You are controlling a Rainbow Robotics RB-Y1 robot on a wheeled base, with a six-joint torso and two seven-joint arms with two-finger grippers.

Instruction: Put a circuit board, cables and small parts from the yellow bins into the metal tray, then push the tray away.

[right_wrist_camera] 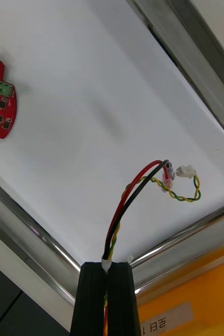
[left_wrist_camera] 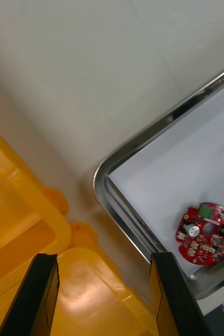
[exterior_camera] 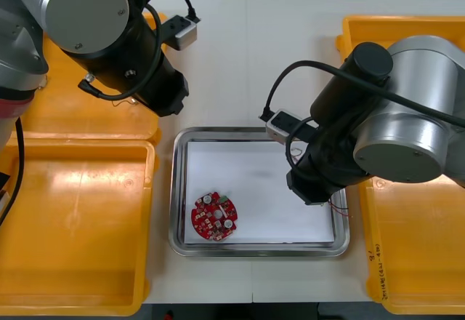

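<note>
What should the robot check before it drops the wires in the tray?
1. Right gripper shut on the cables: ok.
2. Loose cable ends over the white inside of the metal tray, close to its rim: ok.
3. Cables apart from the circuit board, which lies at the tray's other side: ok.
4. Left gripper open, off the tray, by its corner and a yellow bin: ok.
5. Cable ends touching the tray floor: cannot tell.
</note>
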